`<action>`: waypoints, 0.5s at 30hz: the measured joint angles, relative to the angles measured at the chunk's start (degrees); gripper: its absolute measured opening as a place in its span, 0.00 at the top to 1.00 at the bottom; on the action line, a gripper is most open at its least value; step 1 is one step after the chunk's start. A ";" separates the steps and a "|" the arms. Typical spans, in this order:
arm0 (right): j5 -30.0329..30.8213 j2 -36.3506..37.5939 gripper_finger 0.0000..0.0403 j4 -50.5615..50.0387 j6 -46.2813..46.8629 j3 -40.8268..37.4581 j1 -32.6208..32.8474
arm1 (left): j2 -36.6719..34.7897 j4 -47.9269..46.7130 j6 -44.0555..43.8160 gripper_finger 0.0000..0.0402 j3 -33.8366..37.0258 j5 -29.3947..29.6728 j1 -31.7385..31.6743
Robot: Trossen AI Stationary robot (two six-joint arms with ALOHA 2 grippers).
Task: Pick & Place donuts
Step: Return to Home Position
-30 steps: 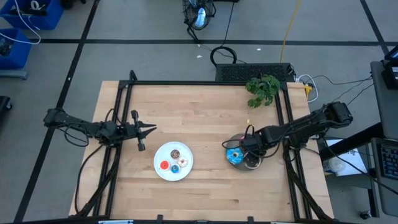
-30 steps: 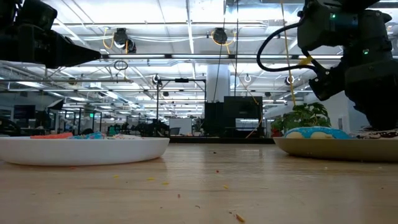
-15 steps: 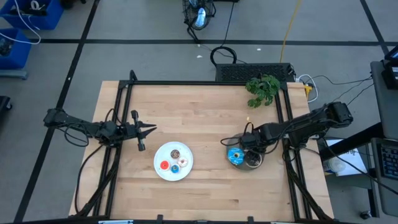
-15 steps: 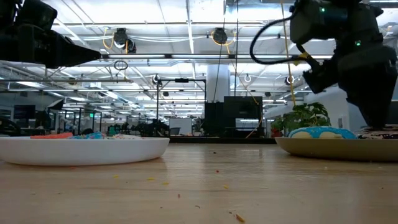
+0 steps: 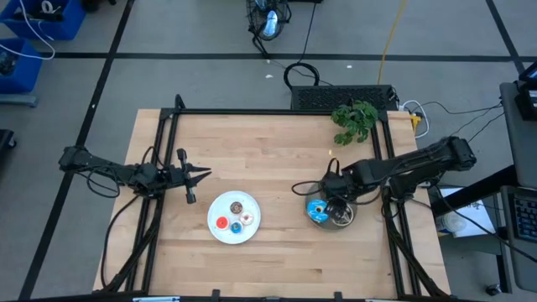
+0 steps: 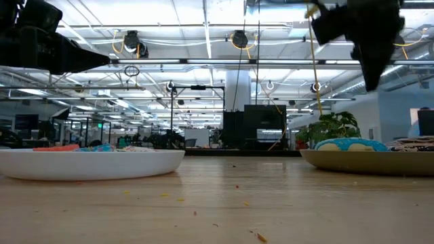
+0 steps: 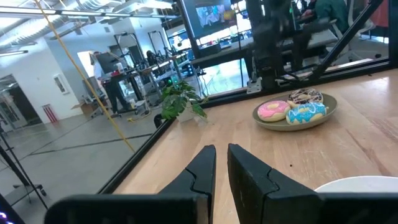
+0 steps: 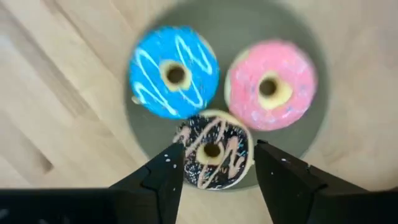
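Now my open, empty right jaws have risen well clear of the dark donut (image 8: pixel 225 167) on the grey plate (image 8: pixel 261 18). My left jaws wait far aside, almost closed.

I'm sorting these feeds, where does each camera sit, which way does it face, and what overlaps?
High: above the table, facing straight down; both arms, left gripper and right gripper, show.
Low: table-top height, facing level into the room; arms overhead.
Left wrist: faces across to the grey plate; own fingers below.
Right wrist: faces straight down on that plate; own open fingers show.
Both wrist views share the pink donut, blue donut and black donut.
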State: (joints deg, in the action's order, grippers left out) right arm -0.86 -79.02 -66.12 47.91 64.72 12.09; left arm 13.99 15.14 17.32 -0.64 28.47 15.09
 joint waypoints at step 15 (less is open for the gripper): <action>18.80 4.48 0.71 -6.27 -8.18 29.97 11.10 | -0.01 -0.06 -0.96 0.88 0.00 0.01 -0.02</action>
State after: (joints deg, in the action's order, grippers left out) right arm 17.94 -74.55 -72.39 39.73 94.69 23.19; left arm 13.98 15.08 16.36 -0.64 28.48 15.07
